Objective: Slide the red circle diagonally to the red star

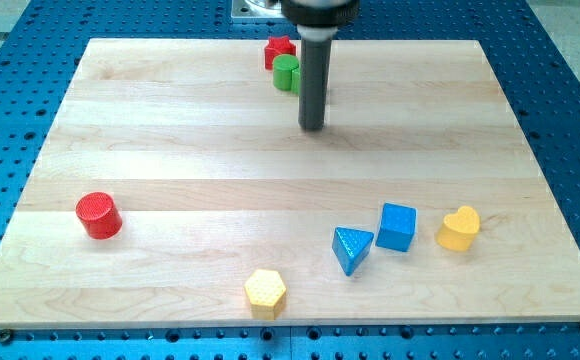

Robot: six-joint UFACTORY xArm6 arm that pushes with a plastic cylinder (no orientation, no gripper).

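Observation:
The red circle (pixel 99 215) sits near the board's left edge, toward the view's bottom. The red star (pixel 279 50) lies at the view's top centre, touching a green cylinder (pixel 287 73) just below it. My tip (pixel 312 127) rests on the board just right of and below the green cylinder, far up and to the right of the red circle. The rod partly hides the area right of the green cylinder.
A yellow hexagon (pixel 265 292) lies near the bottom edge. A blue triangle (pixel 352 248), a blue cube (pixel 397 227) and a yellow heart (pixel 458 228) stand in a row at the lower right. The wooden board (pixel 170 140) lies on a blue perforated table.

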